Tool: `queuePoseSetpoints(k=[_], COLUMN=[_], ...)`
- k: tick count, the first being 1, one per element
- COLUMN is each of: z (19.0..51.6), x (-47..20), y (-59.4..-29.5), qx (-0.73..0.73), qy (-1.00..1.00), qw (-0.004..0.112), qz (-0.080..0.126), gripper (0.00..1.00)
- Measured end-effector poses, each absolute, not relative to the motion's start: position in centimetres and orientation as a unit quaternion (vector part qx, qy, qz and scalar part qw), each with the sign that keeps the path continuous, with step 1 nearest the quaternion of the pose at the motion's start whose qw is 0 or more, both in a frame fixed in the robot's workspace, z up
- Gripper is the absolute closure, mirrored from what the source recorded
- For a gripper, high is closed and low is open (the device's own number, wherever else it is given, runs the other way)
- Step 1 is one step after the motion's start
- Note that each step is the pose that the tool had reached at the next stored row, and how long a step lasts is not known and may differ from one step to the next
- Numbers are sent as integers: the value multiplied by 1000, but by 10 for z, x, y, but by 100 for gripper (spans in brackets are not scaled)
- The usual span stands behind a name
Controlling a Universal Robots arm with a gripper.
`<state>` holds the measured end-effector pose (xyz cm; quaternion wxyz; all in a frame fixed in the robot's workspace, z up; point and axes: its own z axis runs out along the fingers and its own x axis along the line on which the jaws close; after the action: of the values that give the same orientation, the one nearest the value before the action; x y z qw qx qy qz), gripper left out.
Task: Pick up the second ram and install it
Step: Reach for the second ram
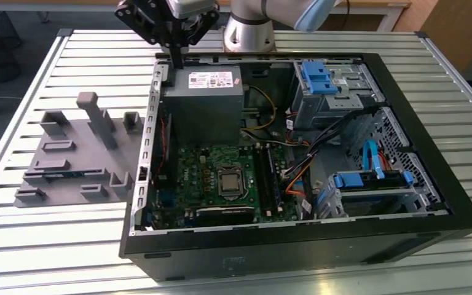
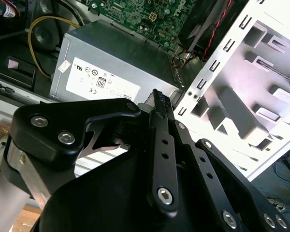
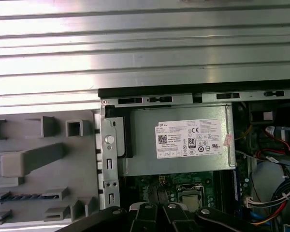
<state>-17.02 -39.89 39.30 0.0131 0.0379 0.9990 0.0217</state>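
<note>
While the second ram (image 3: 20,197) sits slotted in the grey holder tray (image 1: 64,187) on the desk (image 1: 96,61), at the exterior view's left, the claw (image 1: 175,60) hangs well apart from it over the computer case's (image 1: 302,246) rim by the power supply (image 1: 203,92), fingers pressed together on nothing. Shut like that, I'd guess it could knock the stick rather than straddle it. The memory slots (image 1: 269,178) are too dark to read.
</note>
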Motion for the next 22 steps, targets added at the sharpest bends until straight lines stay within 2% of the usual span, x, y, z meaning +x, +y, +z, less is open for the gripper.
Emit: queuePoseSetpoints(k=[22], z=[393], x=[-180], y=[-399], qx=[38], qy=[999], qw=[13], qz=[22], gripper=[89])
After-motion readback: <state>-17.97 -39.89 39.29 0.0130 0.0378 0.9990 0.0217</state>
